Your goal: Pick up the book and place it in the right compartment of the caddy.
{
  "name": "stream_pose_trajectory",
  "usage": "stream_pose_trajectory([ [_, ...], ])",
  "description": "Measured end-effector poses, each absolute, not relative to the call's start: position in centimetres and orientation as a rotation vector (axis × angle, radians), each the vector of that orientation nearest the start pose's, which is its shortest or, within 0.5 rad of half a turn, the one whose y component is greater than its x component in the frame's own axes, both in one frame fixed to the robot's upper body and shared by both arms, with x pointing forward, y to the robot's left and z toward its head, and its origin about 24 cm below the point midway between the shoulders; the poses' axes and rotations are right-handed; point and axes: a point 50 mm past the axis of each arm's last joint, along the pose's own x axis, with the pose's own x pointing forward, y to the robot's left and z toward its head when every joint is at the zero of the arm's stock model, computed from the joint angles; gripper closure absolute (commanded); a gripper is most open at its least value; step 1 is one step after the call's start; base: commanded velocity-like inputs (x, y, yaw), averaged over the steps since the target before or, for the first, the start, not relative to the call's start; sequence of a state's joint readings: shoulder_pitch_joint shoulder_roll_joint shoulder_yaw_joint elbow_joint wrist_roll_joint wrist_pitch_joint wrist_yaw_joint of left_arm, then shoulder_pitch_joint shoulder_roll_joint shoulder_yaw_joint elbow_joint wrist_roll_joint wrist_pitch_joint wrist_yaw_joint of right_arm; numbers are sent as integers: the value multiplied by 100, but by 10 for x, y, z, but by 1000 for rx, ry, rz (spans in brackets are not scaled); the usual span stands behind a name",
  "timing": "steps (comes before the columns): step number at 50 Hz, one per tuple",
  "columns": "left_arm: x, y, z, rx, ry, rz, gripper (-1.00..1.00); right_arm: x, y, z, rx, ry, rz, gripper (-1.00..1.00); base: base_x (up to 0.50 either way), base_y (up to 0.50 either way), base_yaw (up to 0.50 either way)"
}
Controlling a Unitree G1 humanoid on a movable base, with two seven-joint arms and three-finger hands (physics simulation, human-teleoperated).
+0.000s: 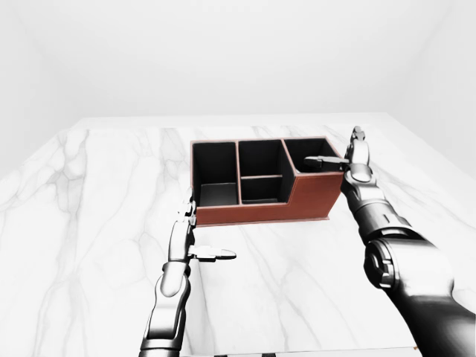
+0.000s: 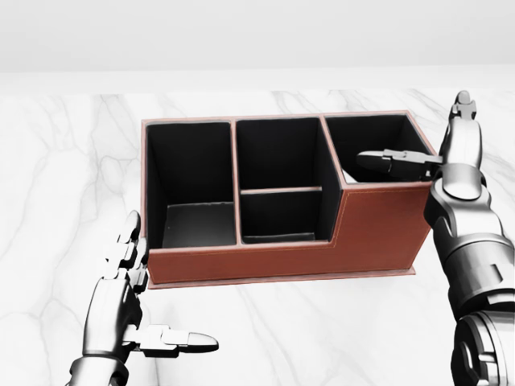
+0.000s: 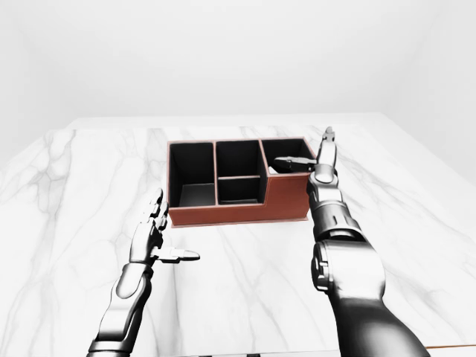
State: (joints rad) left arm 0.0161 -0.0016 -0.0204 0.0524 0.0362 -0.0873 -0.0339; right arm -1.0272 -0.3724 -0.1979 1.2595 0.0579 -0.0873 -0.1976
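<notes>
Marble table [image 2: 322, 338] carries the brown caddy [image 2: 378, 233], and your right hand [image 2: 438, 161] stands open at its right end, fingers upright and thumb reaching over the right compartment. You can see only a small white edge of the book inside that dark compartment. Your left hand [image 2: 121, 314] hovers open, just beside the caddy's lower left corner, holding nothing.

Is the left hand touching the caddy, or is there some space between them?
Cannot tell. In the head view the fingertips of the open left hand overlap the lower left corner of the caddy, and no eye view shows a plain gap or contact.
</notes>
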Motion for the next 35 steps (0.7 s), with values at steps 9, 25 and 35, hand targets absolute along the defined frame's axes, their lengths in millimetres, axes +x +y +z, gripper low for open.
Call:
stream_pose_trajectory([
  [9,249,142,34,35,-20,-53,-100,404,-249,144,-93,44,-403,-100,0,0,0],
  [25,248,142,35,35,-21,-53,-100,401,-244,232,-73,-286,-375,-100,0,0,0],
  [35,249,142,34,35,-21,-54,-100,372,-228,293,-87,-550,-325,-100,0,0,0],
])
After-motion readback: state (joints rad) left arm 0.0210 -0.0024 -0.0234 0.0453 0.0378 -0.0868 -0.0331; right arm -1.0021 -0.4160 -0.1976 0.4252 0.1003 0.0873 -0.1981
